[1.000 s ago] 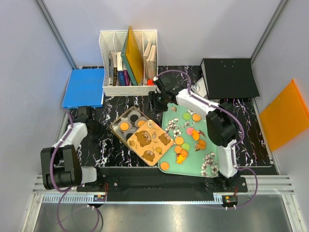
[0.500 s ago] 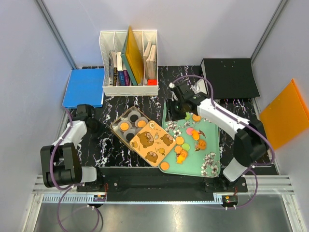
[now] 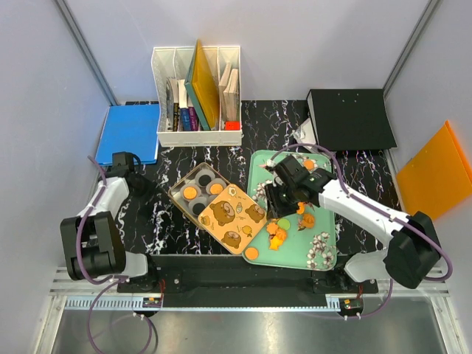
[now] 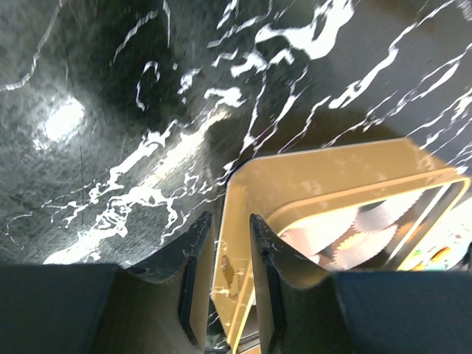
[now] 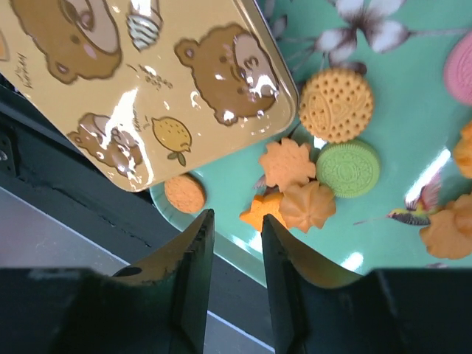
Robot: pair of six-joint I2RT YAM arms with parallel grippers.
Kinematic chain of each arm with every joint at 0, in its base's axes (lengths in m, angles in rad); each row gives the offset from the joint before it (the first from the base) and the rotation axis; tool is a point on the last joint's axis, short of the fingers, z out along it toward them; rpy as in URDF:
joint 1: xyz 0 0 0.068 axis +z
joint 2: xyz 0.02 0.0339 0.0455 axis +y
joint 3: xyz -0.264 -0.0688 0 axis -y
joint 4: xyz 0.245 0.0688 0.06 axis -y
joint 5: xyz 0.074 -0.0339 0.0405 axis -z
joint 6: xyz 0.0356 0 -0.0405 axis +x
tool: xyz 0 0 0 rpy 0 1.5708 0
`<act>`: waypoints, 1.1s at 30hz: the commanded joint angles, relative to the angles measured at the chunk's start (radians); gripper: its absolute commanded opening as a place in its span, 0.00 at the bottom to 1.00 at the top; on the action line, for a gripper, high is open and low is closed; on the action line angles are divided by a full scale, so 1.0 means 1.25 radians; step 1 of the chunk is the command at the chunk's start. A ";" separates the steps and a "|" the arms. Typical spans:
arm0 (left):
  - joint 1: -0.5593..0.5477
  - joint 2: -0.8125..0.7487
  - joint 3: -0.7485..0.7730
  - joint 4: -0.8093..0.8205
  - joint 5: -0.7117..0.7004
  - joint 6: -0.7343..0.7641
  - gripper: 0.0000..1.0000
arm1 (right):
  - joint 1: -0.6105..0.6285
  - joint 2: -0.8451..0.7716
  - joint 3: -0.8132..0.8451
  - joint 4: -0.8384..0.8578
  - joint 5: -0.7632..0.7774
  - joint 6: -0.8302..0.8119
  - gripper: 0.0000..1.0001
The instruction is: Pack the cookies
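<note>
Orange, green and pink round cookies (image 5: pixel 335 105) lay scattered on the mint-green flowered tray (image 5: pixel 413 125), a few already in the yellow metal tin (image 4: pixel 324 177). Over them the right gripper (image 5: pixel 236 217) hovered, jaws partly apart and empty. The left gripper (image 4: pixel 228 221) was partly open beside the tin, holding nothing

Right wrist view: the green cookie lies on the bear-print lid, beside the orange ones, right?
No. The green cookie lies on the mint-green tray, not on the bear-print lid. It is beside the orange cookies, as the right wrist view shows.
</note>
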 commanded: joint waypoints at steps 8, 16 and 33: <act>0.008 0.107 0.184 0.023 -0.044 -0.041 0.31 | 0.010 0.006 -0.087 0.059 -0.055 0.010 0.26; 0.006 0.250 0.214 0.084 0.014 -0.019 0.29 | 0.025 0.088 -0.080 0.124 -0.087 0.019 0.20; -0.052 0.304 0.185 0.155 0.078 -0.012 0.28 | 0.039 0.242 -0.044 0.196 -0.089 0.038 0.21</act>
